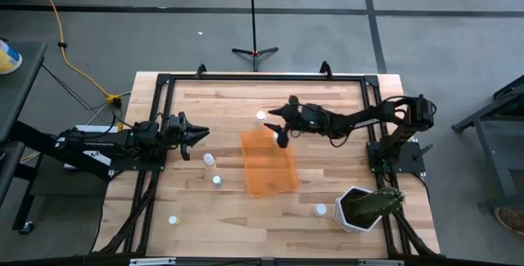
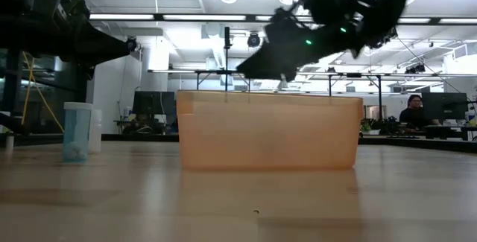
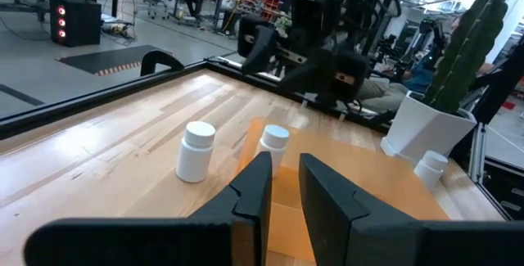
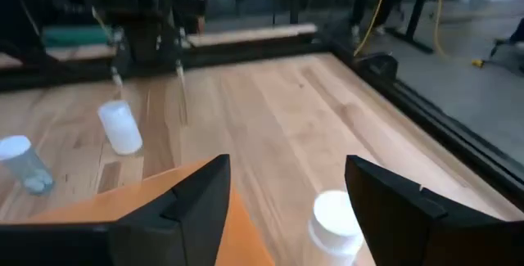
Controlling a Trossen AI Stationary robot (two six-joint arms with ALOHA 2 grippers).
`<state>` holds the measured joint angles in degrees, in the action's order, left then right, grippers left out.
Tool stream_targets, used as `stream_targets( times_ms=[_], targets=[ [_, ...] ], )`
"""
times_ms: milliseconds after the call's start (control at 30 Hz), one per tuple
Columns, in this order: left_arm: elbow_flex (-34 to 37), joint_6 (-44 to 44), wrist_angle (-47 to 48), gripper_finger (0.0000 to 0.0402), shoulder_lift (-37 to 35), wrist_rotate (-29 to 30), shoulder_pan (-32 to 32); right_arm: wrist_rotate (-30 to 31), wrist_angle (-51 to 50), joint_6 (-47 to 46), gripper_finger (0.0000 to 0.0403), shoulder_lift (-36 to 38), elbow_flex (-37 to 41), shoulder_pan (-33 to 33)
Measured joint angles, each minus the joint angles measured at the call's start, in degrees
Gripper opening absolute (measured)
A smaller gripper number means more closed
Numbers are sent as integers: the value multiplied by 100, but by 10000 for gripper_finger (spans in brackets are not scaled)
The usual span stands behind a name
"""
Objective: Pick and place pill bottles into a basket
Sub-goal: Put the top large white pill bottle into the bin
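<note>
Hovering over the far end of the basket (image 1: 268, 164), the right gripper (image 1: 277, 124) has its fingers spread wide w/ nothing between them; one pill bottle (image 4: 334, 217) stands on the wood just beyond the basket's far rim, below the gap, not touched. Left gripper (image 1: 196, 133) waits at the table's left side, fingers only a narrow slot apart, empty, aimed toward two bottles (image 1: 209, 160) nearby & the basket past them.

Basket sits mid-table, long axis running front to back. Other bottles: one near the front-left (image 1: 173, 219), one front-right (image 1: 320, 210) beside the white pot w/ green plant (image 1: 366, 206).

Low view: right arm is a dark silhouette above the basket wall, fingertips hard to make out; basket interior hidden by its translucent wall. Left wrist view: own fingers block the basket's near edge. One bottle stands inside the basket.
</note>
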<state>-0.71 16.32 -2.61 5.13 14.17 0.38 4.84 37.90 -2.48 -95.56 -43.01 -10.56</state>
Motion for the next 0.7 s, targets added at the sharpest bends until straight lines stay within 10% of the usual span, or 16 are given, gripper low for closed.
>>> stream_targets(
  times_ms=[267,700],
  targets=[
    [1,0,1,101,2,2,0,113,-2224,-30,274,-655,-1452,-239],
    [0,1,4,101,1,-9,0,-290,-2352,-249,278,-1275,-1741,-620]
  ],
)
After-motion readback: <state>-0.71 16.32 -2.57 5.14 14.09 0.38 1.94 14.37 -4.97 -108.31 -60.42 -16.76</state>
